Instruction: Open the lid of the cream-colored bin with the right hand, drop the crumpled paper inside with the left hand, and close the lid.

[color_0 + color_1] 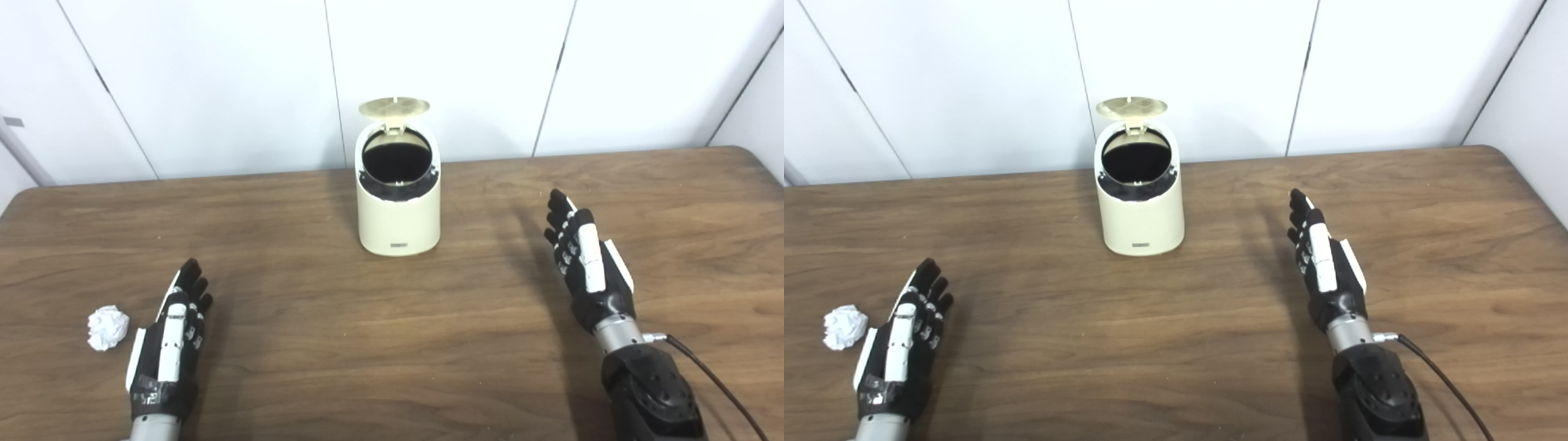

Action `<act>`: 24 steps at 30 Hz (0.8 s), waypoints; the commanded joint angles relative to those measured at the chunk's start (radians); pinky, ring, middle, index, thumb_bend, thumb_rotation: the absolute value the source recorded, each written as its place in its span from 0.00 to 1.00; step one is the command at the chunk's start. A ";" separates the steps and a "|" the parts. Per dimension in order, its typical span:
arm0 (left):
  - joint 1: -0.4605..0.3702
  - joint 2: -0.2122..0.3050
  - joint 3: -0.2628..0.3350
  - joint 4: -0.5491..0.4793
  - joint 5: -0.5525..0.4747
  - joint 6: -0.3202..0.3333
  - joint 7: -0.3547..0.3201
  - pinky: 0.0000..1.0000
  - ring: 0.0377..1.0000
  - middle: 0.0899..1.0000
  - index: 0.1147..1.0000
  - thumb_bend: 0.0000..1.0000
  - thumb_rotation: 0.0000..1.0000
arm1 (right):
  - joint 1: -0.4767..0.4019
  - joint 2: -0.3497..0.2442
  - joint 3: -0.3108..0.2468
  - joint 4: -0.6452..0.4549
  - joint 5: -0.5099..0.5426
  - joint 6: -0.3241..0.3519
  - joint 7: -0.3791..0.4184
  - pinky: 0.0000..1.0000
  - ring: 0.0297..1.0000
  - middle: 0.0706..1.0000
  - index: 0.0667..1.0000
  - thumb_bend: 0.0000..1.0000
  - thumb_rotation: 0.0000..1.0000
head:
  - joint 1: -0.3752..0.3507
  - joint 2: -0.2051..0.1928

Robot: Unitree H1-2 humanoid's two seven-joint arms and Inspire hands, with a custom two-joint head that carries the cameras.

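— Toward the back of the wooden table (465,343), close to the white wall panels (465,73), we see the cream-colored bin (399,223) standing upright. Its round lid (394,107) is flipped up on the rear hinge, and the dark opening faces us.

— And the crumpled paper (108,327)?

— We find it lying on the tabletop near the left edge, just beside our left hand (168,343), on that hand's outer side. We cannot make out any contact between them.

— How do the hands stand?

— Our left hand holds nothing; its fingers are stretched forward and spread slightly, well above the table. Our right hand (585,266) is likewise empty, turned on edge with fingers extended and pointing toward the back, well apart from the bin and to its right. A dark cable (716,383) trails from the right wrist toward the bottom corner.

— So the bin sits between the two hands?

— Yes, farther back than both, roughly midway across.
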 commanded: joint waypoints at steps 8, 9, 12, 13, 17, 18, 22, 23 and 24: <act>0.036 0.007 -0.004 -0.140 0.013 0.074 0.018 1.00 1.00 0.99 0.97 0.38 0.73 | -0.002 -0.015 -0.003 -0.021 0.001 -0.067 -0.003 1.00 1.00 0.98 0.94 0.53 1.00 | 0.073 -0.016; 0.038 0.012 -0.008 -0.156 0.031 0.082 0.019 1.00 1.00 0.99 0.97 0.40 0.73 | -0.002 -0.018 -0.006 -0.017 0.005 -0.071 0.000 1.00 1.00 0.98 0.94 0.53 1.00 | 0.082 -0.021; 0.040 0.019 -0.011 -0.205 0.067 0.107 0.034 1.00 0.99 0.98 0.97 0.48 0.70 | -0.002 -0.028 -0.013 -0.004 0.028 -0.079 0.015 1.00 1.00 0.99 0.95 0.54 1.00 | 0.107 -0.031; 0.039 0.019 -0.010 -0.218 0.071 0.115 0.039 1.00 0.99 0.98 0.96 0.51 0.67 | -0.002 -0.032 -0.015 0.003 0.035 -0.086 0.022 1.00 1.00 0.99 0.95 0.55 1.00 | 0.126 -0.036; 0.032 0.046 -0.008 -0.278 0.107 0.155 0.048 1.00 0.97 0.96 0.96 0.52 0.58 | -0.003 -0.053 -0.021 0.035 0.052 -0.111 0.033 1.00 1.00 1.00 0.96 0.54 1.00 | 0.178 -0.047; 0.029 0.056 -0.007 -0.292 0.119 0.163 0.048 1.00 0.97 0.96 0.95 0.52 0.55 | -0.004 -0.057 -0.023 0.041 0.057 -0.115 0.036 1.00 1.00 1.00 0.96 0.53 1.00 | 0.187 -0.049; 0.018 0.084 0.002 -0.325 0.183 0.175 0.062 0.98 0.93 0.92 0.92 0.55 0.47 | -0.003 -0.075 -0.028 0.068 0.075 -0.138 0.053 1.00 1.00 1.00 0.97 0.52 1.00 | 0.247 -0.060; 0.017 0.090 0.007 -0.332 0.191 0.175 0.063 0.95 0.92 0.91 0.91 0.57 0.48 | -0.002 -0.079 -0.030 0.075 0.083 -0.144 0.059 1.00 1.00 1.00 0.97 0.52 1.00 | 0.260 -0.062; 0.017 0.091 0.009 -0.337 0.196 0.176 0.064 0.95 0.91 0.91 0.92 0.58 0.46 | -0.002 -0.082 -0.031 0.080 0.089 -0.149 0.062 1.00 1.00 1.00 0.98 0.52 1.00 | 0.268 -0.063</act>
